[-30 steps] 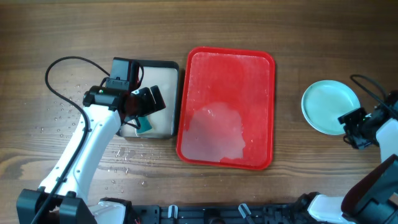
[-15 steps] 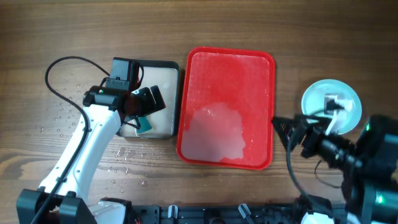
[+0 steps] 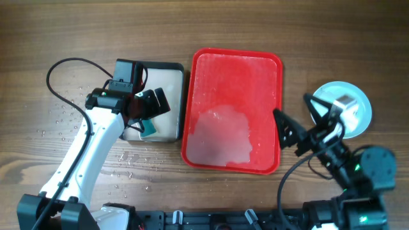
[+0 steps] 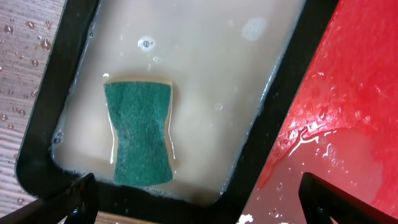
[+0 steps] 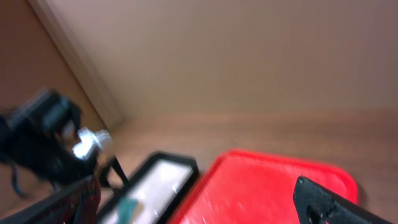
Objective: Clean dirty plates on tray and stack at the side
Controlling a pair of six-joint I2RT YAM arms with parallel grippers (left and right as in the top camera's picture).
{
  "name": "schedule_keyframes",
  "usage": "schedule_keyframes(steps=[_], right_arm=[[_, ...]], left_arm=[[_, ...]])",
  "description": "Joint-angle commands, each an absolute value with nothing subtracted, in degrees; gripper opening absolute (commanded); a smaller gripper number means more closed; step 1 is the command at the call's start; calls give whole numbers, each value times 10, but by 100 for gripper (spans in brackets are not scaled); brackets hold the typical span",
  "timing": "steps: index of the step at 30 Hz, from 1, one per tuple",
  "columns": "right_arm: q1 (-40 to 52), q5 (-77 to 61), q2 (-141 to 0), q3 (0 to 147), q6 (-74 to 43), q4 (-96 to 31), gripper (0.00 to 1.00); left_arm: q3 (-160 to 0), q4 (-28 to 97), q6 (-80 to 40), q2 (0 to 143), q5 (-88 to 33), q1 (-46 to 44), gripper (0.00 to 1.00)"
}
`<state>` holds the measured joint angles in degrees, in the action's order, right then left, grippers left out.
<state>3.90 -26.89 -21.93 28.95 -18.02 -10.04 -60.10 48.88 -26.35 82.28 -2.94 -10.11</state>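
Observation:
The red tray [image 3: 233,108] lies in the middle of the table, wet, with no plate on it. It also shows, blurred, in the right wrist view [image 5: 267,186]. The pale blue-white plates [image 3: 359,118] lie on the table to its right, partly hidden by my right arm; I cannot tell how many. My right gripper [image 3: 301,124] is open and empty, raised between the tray's right edge and the plates. My left gripper [image 3: 146,115] is open and empty above a green sponge [image 4: 140,134].
The sponge lies in cloudy water in a small black-rimmed tray [image 3: 172,96], just left of the red tray; it also shows in the left wrist view [image 4: 59,93]. Water drops dot the wood [image 3: 64,118] around the left arm.
My right arm has swung up and left from beside the plates toward the tray's right edge, and now points across the tray. The left arm has not moved.

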Motion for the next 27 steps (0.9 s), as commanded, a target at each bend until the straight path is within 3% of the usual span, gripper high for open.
schedule_keyframes(steps=[1, 6, 11, 16, 19, 27], right_arm=[[40, -186, -111, 195, -152, -95, 100], [40, -39, -2, 102, -149, -67, 100], [40, -63, -2, 0, -73, 130, 100], [40, -58, -2, 3, -60, 99, 100], [40, -54, -4, 3, -61, 4, 100], [40, -53, -25, 3, -61, 2, 99]], left_arm=[[-603, 489, -257, 818, -32, -99, 100], [-603, 489, -257, 818, -32, -99, 100], [-603, 489, -257, 818, -32, -99, 100], [-603, 489, -257, 818, -32, -99, 100], [-603, 489, -257, 818, -32, -99, 100], [-603, 489, -257, 818, -32, -99, 100]])
